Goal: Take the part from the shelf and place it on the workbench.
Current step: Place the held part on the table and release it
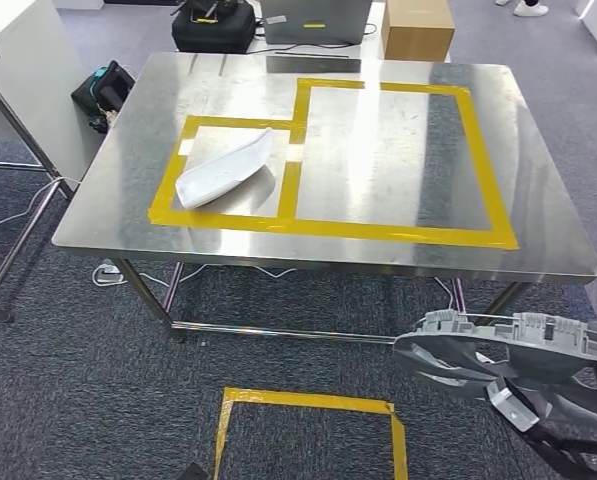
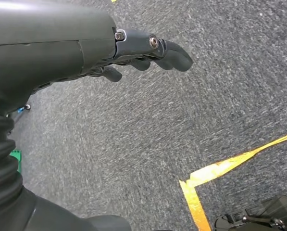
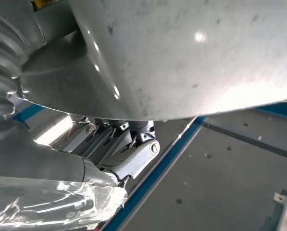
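— Down at about five o'clock in the head view, is that the part it was sent for?

— Looks like it: a long grey moulded plastic part (image 1: 506,350) with ribs and clips along its upper edge and a bit of clear wrapping hanging off it. It is riding low beside the robot, short of the stainless steel workbench (image 1: 559,240) and below its top.

— So the pick-up is finished?

— I'd judge so, since the part is off any shelf and travelling with the robot. The right hand (image 3: 129,151) is holding it; in the right wrist view the fingers are curling up under the part's broad pale grey face, with shiny plastic film bunching beside them.

— And the left hand?

— The left hand (image 2: 149,50) is hanging over the grey carpet, carrying nothing, fingers loosely apart and a little bent.

— What is left to do?

— The whole placing step, by my reckoning. The robot is facing the bench, and the large yellow tape rectangle (image 1: 491,200) at around one o'clock is sitting bare. That seems the likely spot, though I am guessing. The smaller taped box at eleven o'clock is already holding a white curved plastic panel (image 1: 223,170).

— Is it close enough to reach?

— Hard to say. A yellow tape floor marker (image 1: 306,402) is lying at six o'clock, just ahead of the robot, so it may need to step up to it before lifting the part over the edge.
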Robot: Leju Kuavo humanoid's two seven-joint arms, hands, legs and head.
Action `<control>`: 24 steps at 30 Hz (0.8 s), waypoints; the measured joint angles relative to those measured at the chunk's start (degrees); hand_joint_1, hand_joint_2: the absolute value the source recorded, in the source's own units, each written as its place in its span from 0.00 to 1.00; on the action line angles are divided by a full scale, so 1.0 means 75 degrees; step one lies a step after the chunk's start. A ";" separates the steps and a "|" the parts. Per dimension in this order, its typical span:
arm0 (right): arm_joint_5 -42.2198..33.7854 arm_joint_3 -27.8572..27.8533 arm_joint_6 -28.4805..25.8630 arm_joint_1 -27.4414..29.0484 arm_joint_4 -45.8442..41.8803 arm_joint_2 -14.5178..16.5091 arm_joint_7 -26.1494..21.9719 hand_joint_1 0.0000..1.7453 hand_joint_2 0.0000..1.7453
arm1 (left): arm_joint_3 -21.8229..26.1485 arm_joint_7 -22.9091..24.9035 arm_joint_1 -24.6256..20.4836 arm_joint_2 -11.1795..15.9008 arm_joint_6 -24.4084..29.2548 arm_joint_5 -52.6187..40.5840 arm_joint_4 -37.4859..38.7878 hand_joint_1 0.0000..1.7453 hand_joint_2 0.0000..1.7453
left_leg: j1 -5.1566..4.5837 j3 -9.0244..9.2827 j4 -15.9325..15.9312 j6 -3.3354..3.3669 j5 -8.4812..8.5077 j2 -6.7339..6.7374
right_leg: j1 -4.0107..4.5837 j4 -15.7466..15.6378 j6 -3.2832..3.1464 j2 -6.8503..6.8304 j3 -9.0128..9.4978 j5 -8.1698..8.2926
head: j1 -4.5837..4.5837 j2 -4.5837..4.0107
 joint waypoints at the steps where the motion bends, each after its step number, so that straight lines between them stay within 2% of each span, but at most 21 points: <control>1: 0.0000 0.0000 0.0000 -0.0002 -0.0036 -0.0081 -0.0001 1.00 1.00 | 0.0004 0.0016 0.0000 0.0000 0.0023 0.0039 0.0000 0.00 1.00 | -0.0001 0.0000 0.0000 0.0000 0.0000 0.0000 | 0.0000 0.0000 0.0000 0.0000 0.0000 0.0000 | 0.0001 0.0000; 7: -0.0001 0.0000 0.0000 -0.0015 -0.0141 -0.0395 -0.0001 1.00 1.00 | 0.0027 0.0035 0.0000 -0.0004 0.0071 0.0149 0.0000 0.00 1.00 | -0.0002 0.0000 0.0000 0.0000 0.0000 0.0000 | -0.0002 0.0000 0.0000 0.0000 -0.0001 0.0000 | 0.0000 0.0000; 24: 0.0001 -0.0003 0.0003 -0.0275 -0.0154 -0.0714 -0.0002 1.00 1.00 | 0.0139 0.0124 0.0001 -0.0008 0.0108 0.0217 0.0000 0.00 1.00 | -0.0002 0.0000 0.0000 0.0001 0.0000 0.0000 | -0.0002 0.0000 0.0001 0.0000 -0.0001 0.0001 | 0.0001 0.0000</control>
